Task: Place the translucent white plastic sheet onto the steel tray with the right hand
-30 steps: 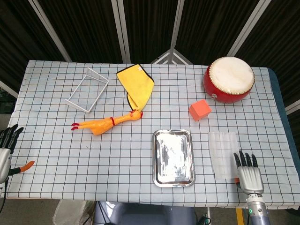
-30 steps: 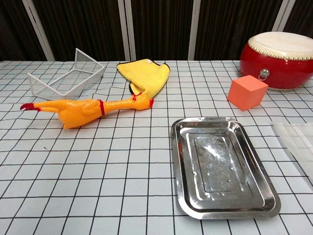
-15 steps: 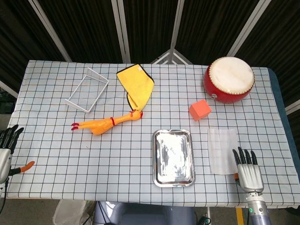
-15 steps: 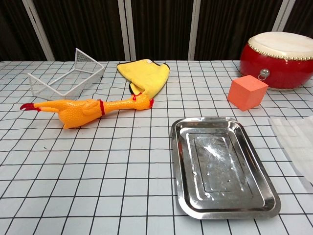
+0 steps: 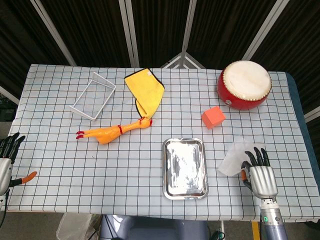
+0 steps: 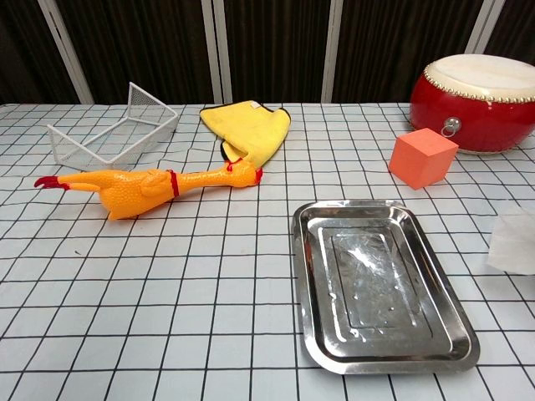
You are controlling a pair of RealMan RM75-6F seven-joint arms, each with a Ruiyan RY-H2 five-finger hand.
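Observation:
The translucent white plastic sheet (image 5: 233,158) is bent and raised off the table to the right of the steel tray (image 5: 185,168). In the chest view the sheet (image 6: 514,239) shows at the right edge, beside the tray (image 6: 380,284), which holds nothing. My right hand (image 5: 261,176) is at the table's front right, with its fingers on the sheet's right edge, gripping it. My left hand (image 5: 6,159) hangs off the table's left edge with its fingers spread and nothing in it. Neither hand shows in the chest view.
An orange cube (image 5: 213,117) and a red drum (image 5: 244,85) stand behind the tray. A rubber chicken (image 5: 109,133), a yellow cloth (image 5: 145,93) and a white wire basket (image 5: 93,95) lie to the left on the checked tablecloth.
The sheet lay flat a second ago; now it is bent and raised, shifted toward the tray. My right hand has moved forward onto its edge. The left hand has not moved.

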